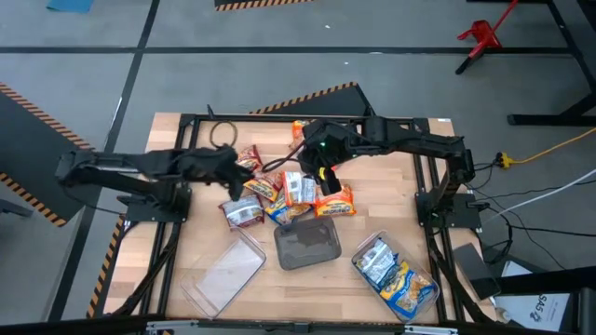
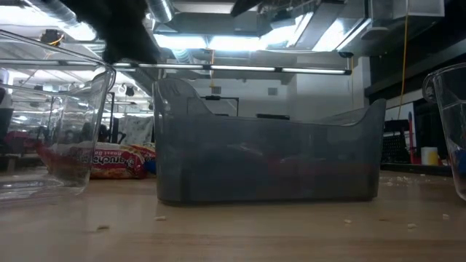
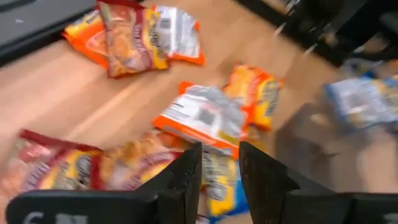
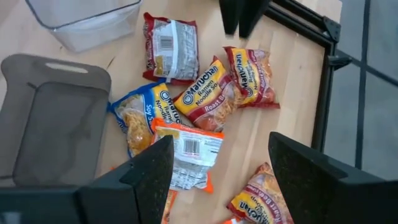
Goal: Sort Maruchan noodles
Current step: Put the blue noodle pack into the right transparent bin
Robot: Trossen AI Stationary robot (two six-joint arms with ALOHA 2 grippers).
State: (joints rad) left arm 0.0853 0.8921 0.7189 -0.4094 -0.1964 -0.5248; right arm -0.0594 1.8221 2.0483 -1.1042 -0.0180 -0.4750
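Several Maruchan noodle packets [image 1: 289, 191] lie flat in a loose pile on the table's middle, some overlapping: dark red [image 4: 171, 46], orange with its white back up [image 4: 186, 152], blue-and-white [image 4: 134, 118]. My left gripper [image 1: 244, 181] hovers over the pile's left side, open by a narrow gap [image 3: 221, 177], above dark red packets. My right gripper [image 1: 323, 174] hangs over the pile's far right part, partly open. Neither touches a packet.
Near the front edge stand a clear tray [image 1: 223, 270], a grey tray [image 1: 307, 244] and a clear tray [image 1: 358, 263] holding blue-and-white packets [image 1: 396, 274]. In the low view the grey tray [image 2: 269, 156] blocks most of the pile. Dark frame rails run along the table's sides.
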